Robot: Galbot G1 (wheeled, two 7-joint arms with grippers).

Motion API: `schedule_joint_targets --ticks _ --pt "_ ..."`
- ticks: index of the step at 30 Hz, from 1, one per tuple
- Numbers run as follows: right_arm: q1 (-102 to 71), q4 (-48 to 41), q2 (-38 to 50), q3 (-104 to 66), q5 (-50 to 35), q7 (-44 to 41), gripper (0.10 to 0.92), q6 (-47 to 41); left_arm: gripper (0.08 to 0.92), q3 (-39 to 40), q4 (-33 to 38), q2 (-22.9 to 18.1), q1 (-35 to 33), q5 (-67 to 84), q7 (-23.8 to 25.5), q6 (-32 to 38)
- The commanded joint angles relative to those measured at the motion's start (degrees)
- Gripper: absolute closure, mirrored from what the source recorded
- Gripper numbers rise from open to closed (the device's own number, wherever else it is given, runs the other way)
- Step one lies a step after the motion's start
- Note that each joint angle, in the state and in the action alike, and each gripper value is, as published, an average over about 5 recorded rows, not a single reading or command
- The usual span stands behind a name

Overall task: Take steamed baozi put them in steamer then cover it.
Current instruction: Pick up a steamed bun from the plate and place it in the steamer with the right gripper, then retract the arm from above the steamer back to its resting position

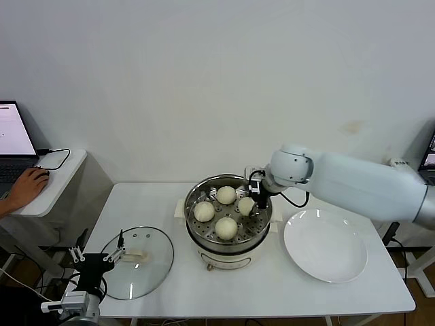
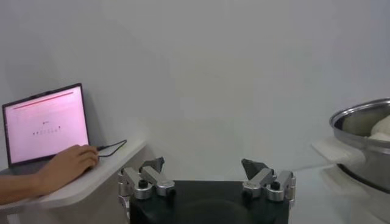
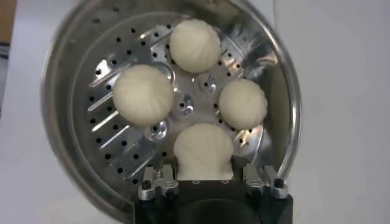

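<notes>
Right tool [image 3: 204,179] grasps the fourth bun [image 3: 203,151], lowered onto the steamer [image 1: 229,239] tray among three others (spaced to fit). Left tool [image 2: 207,176], released, idles beside the lid [image 1: 138,263].

My right arm reaches in from the right side, elbow raised and wrist bent down, so the right gripper [image 1: 250,201] points downward at the centre of my view. Its fingers [image 3: 159,182] are closed in, clamped on a steamed baozi [image 3: 203,152]. My left arm sits low at the front left corner, and the left gripper [image 2: 207,176] has its jaws spread wide, holding nothing.
</notes>
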State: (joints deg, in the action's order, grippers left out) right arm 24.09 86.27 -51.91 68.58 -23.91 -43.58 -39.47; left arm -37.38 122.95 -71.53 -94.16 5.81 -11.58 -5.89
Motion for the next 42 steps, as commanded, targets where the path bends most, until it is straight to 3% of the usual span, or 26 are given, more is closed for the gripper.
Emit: schedule_joint_targets --ticks 1,8,18,25,30,35,42 --pt "-4.29 -3.83 -2.08 -0.96 2.52 1.25 0.466 -0.58 0.177 -0.04 -0.23 -0.04 0.01 0.05 0.00 0.10" --pt "-4.30 -3.12 -1.65 -2.62 1.59 1.83 0.455 -0.29 0.177 -0.02 -0.33 0.08 -0.05 0.03 -0.04 0.14" --pt "-1.89 9.83 8.69 -9.81 -4.71 4.51 0.219 -0.64 0.177 -0.08 -0.41 0.71 0.18 0.16 -0.02 0.11" --pt "-22.52 20.16 21.49 -28.98 -10.32 27.34 0.203 3.29 0.177 -0.05 -0.59 0.73 0.47 0.49 -0.02 0.61" --pt "-50.63 24.12 24.39 -52.34 -6.15 40.06 0.202 15.92 0.177 -0.55 -0.19 0.96 -0.13 0.57 0.11 1.37" --pt "-83.66 23.59 14.04 -81.72 4.01 43.06 0.203 31.96 0.177 -0.55 0.57 0.18 -0.41 0.30 0.28 1.36" --pt "-102.68 21.87 -8.46 -104.17 15.19 39.20 0.203 48.64 0.177 0.66 -2.27 -1.63 -0.60 -1.25 -0.53 3.15"
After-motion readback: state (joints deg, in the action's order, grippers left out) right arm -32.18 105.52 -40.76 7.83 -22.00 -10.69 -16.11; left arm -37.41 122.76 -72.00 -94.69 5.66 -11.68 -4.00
